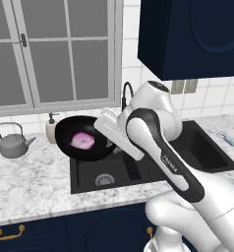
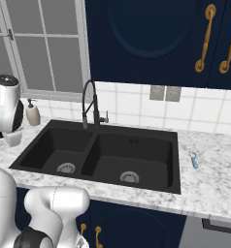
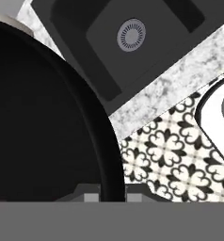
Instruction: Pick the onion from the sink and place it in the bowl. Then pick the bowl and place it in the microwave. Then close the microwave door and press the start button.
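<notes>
Claw [image 3: 113, 194] clamps bowl [image 1: 84, 138] rim, jaws either side of wall. Bowl lifted, tilted above sink [image 1: 153, 165] left basin, onion [image 1: 82, 141] inside. Rim grip suits carrying toward microwave.

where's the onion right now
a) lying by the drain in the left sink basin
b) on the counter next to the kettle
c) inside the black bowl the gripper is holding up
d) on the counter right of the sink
c: in the left base view the pink onion sits inside the bowl, which is tilted and raised over the sink, and the hand view shows the gripper shut on its rim.
</notes>
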Controlling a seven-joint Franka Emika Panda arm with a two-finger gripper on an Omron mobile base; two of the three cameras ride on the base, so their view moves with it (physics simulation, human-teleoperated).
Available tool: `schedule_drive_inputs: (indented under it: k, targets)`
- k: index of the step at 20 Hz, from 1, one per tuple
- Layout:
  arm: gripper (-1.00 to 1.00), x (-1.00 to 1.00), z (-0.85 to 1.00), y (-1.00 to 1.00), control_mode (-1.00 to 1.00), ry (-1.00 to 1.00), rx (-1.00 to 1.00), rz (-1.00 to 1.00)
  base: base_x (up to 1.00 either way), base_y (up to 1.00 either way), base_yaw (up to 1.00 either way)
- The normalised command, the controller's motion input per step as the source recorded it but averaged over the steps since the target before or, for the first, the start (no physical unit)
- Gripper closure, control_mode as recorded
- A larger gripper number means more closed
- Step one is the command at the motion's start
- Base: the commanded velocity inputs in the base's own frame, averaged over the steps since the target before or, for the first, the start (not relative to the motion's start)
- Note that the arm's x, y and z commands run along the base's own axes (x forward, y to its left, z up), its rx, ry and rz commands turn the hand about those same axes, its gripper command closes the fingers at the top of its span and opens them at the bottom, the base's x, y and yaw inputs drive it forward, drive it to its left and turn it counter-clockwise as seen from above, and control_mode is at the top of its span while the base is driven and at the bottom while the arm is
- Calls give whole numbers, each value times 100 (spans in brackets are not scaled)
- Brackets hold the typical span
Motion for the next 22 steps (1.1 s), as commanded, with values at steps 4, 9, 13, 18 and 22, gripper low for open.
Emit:
schedule_drive_inputs:
  k: [4,9,13,18,22]
  targets:
    - [100,-26,35,-41,-100,30,0,-9,0,0,0]
    - [100,-39,28,-28,-100,5,-11,-18,0,0,0]
    - [100,-44,38,-32,-100,0,-10,-19,0,0,0]
    - [100,-28,16,-43,-100,1,-1,-15,0,0,0]
    - [100,1,0,0,-100,2,0,-3,0,0,0]
